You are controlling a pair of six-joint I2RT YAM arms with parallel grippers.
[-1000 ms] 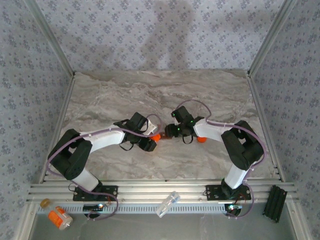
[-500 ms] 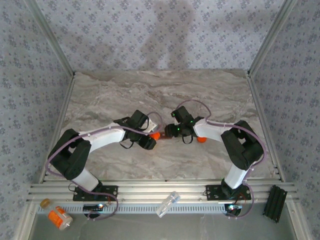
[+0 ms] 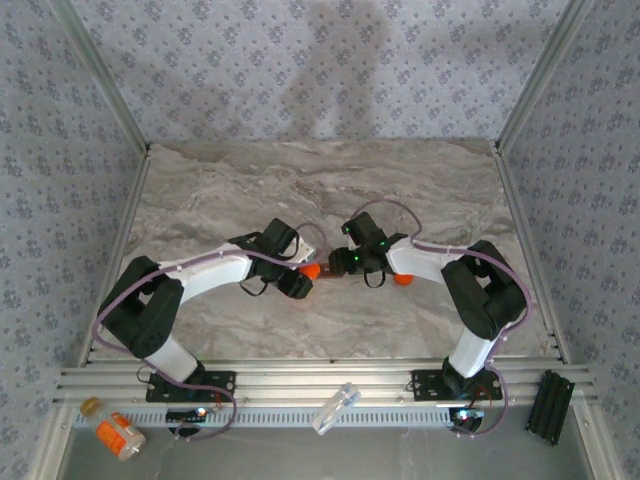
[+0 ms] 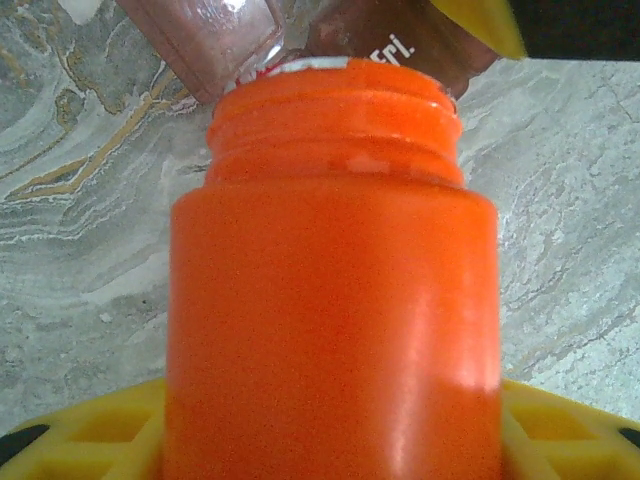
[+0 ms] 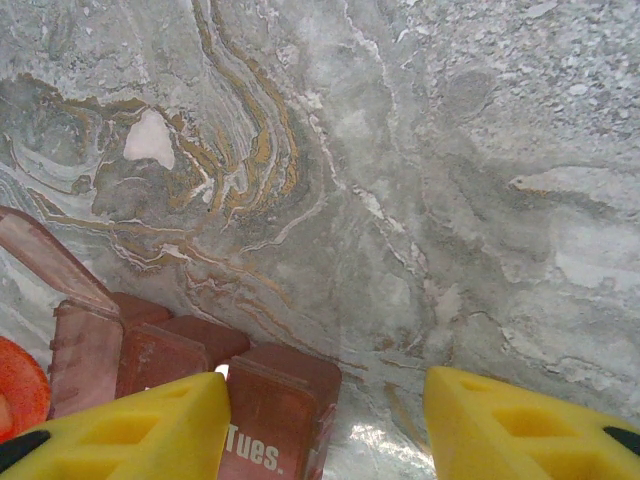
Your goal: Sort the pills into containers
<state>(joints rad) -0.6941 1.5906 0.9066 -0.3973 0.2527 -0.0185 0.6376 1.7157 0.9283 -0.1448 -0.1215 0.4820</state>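
Our left jaws pinching an uncapped orange bottle [image 4: 332, 330], its mouth just beside the red-brown pill box [image 5: 275, 400], our right jaws spread above that box's Tues. end, box on the counter [image 5: 460, 180].

The bottle [image 4: 335, 300] runs off the lower edge, hiding the left pincer's fingertips [image 4: 80, 430] and a small part of the box [image 4: 400, 45] behind it. In the right wrist view the box [image 5: 270, 400] passes off the bottom edge beside a finger [image 5: 130, 430] of the right pincer, so a grip cannot be told. From above, the bottle [image 3: 311, 270] is a tiny orange spot.
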